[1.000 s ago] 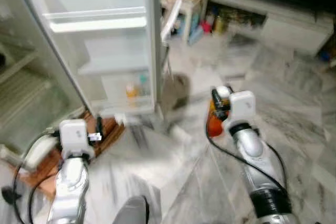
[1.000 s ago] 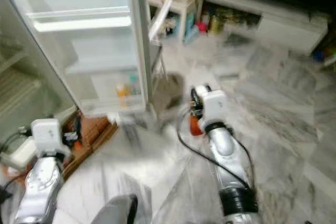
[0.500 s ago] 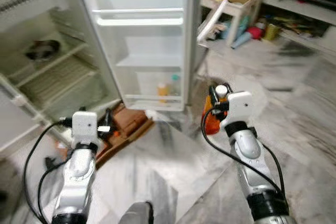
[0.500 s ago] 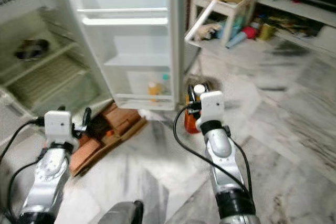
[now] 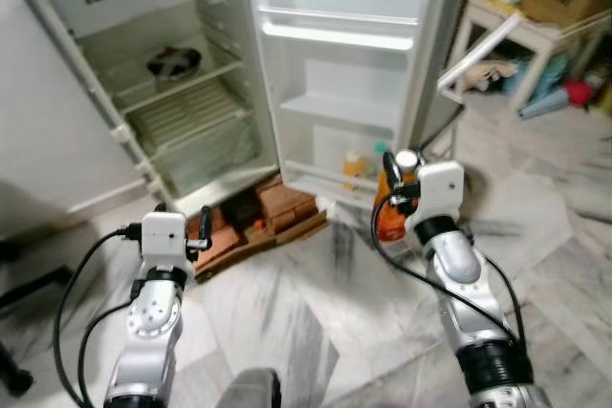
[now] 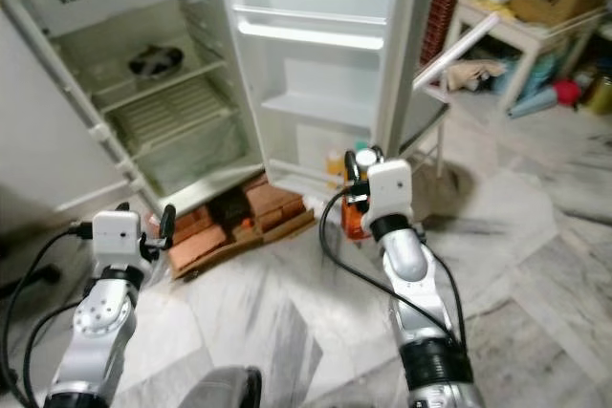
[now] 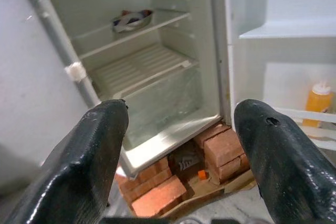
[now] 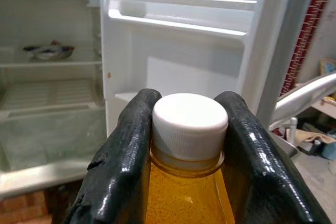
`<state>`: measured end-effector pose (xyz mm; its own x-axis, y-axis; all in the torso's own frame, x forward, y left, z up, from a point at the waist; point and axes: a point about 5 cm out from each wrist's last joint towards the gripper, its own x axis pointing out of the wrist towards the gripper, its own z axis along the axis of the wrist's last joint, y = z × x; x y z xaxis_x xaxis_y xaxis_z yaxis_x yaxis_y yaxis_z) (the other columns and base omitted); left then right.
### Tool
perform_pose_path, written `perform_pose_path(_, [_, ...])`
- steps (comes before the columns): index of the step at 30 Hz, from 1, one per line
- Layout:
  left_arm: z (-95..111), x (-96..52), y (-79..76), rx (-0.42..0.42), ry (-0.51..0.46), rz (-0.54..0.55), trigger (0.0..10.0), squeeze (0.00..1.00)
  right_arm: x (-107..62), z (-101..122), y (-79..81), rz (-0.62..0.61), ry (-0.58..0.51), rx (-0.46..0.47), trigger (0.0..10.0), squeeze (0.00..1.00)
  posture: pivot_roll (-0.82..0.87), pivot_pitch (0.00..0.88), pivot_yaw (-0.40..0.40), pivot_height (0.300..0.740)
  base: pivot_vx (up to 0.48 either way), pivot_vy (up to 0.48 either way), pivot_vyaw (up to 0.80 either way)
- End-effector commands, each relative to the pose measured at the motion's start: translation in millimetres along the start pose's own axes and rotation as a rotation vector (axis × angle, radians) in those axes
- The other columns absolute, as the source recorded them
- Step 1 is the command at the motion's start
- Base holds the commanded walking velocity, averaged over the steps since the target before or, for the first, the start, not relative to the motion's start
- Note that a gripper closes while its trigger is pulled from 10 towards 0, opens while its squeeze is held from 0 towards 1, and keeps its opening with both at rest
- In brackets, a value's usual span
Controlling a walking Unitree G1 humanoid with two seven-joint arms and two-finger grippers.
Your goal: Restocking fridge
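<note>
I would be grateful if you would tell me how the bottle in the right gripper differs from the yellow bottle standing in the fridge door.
The held bottle is clamped at its neck by the right gripper, off any shelf; the yellow bottle stands free on the door's bottom shelf. The held bottle has a wide white ribbed screw cap; the yellow bottle has a narrow pale top. The held bottle's contents look orange and clear; the yellow bottle looks opaque. Both stand upright.

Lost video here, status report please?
Right gripper shut on orange bottle, facing open fridge. Left gripper open, empty. Bricks under fridge.
</note>
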<state>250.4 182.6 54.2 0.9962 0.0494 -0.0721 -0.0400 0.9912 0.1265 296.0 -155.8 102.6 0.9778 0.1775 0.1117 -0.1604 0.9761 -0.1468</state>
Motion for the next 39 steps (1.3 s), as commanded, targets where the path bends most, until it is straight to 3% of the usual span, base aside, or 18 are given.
perform_pose_path(1, [0.6,0.3,11.2,0.005,0.004,0.034,10.0,0.0,7.2,9.9,2.6,0.01,-0.041,0.009,10.0,0.0,0.08,0.051,0.0,0.74,0.0,0.0,0.0])
perform_pose_path(19, [-0.5,-2.1,13.6,-0.017,0.005,0.04,10.0,0.0,11.3,11.5,4.5,0.034,-0.044,0.008,10.0,0.0,0.08,0.068,-0.012,0.74,0.0,0.145,0.0])
perform_pose_path(29, [-1.0,-3.6,11.8,-0.024,0.003,-0.002,10.0,0.0,14.2,13.8,5.8,0.041,-0.053,0.002,10.0,0.0,0.08,0.073,-0.013,0.74,0.0,0.429,0.0])
perform_pose_path(39, [-0.7,-1.2,29.3,0.008,0.006,0.014,10.0,0.0,19.0,23.8,1.0,0.034,-0.08,-0.032,10.0,0.0,0.07,0.096,-0.014,0.74,0.163,0.405,0.0])
